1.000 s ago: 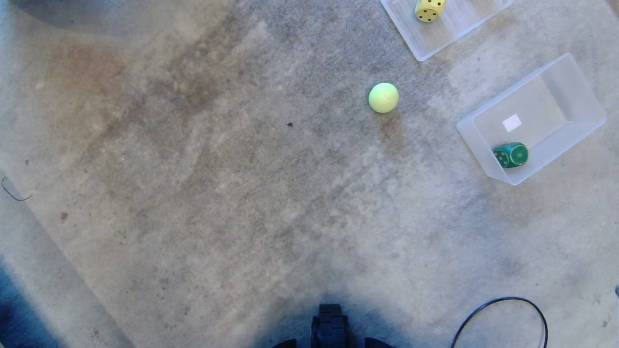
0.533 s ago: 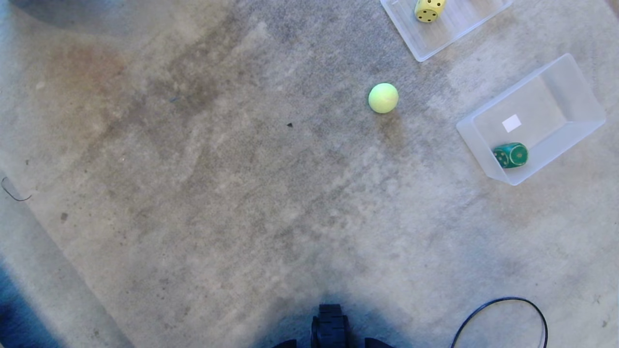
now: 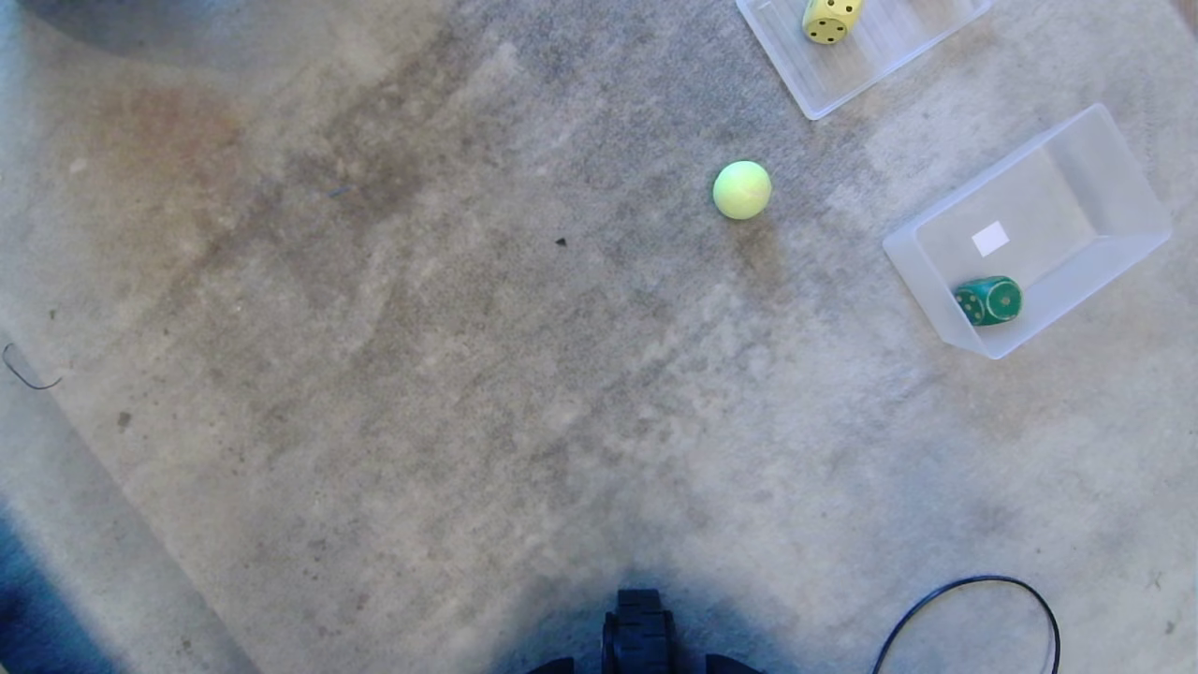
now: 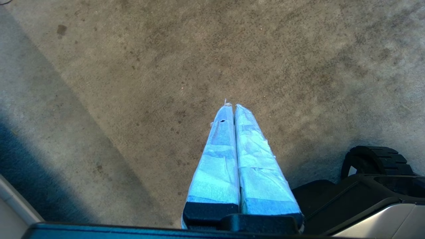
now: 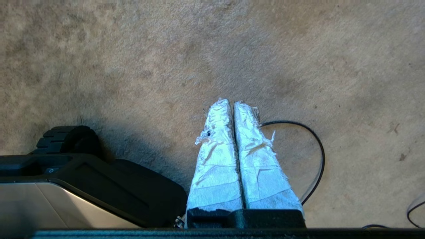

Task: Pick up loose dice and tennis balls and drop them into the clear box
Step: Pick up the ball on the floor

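One yellow-green tennis ball (image 3: 742,190) lies loose on the carpet at the upper middle right of the head view. To its right stands the clear box (image 3: 1103,256) with a white sticker on its bottom and a green die (image 3: 988,300) inside near its front corner. A yellow die (image 3: 831,19) sits in a flat ribbed clear tray (image 3: 824,80) at the top edge. Neither arm shows in the head view. My left gripper (image 4: 231,106) is shut and empty over bare carpet beside the base. My right gripper (image 5: 231,102) is also shut and empty, low by the base.
A black cable loop (image 3: 973,608) lies on the carpet at the lower right, also seen just past the right fingertips as cable loop (image 5: 317,146). My base's black wheel (image 3: 644,627) shows at the bottom middle. A dark shadowed strip runs along the lower left.
Nothing in the head view has moved; ball, box, tray and dice stay where they were. A small dark bit at the right edge one second ago is gone.
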`<state>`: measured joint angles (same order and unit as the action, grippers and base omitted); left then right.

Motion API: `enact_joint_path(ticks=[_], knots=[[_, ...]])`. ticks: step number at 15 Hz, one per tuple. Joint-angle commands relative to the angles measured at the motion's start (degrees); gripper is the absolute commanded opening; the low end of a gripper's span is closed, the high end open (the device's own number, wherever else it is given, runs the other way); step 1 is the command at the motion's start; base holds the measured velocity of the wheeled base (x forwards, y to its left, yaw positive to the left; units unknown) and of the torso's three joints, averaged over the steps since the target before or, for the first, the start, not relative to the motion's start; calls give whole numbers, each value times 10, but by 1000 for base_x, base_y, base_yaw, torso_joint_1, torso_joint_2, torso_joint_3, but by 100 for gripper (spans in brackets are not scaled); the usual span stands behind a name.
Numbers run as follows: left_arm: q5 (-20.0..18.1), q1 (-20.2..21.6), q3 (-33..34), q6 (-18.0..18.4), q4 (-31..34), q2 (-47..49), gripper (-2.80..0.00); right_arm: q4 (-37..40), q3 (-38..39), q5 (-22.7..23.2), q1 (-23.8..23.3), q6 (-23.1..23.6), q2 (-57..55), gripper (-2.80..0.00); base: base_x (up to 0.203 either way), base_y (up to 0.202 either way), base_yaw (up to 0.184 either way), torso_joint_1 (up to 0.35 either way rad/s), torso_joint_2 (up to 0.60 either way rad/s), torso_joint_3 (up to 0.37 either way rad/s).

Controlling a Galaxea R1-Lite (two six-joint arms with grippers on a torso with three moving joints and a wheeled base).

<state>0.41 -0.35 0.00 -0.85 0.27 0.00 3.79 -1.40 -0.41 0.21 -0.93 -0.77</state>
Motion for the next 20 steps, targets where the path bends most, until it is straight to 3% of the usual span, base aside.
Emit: enact_joint_path(ticks=[1,20], knots=[[0,0,0,0,0,0,-280,2,-1,0,0,0,9,-280,0,0,0,0,0,0],[-1,0,0,2,-1,0,-280,2,0,0,0,0,9,-280,0,0,0,0,0,0]])
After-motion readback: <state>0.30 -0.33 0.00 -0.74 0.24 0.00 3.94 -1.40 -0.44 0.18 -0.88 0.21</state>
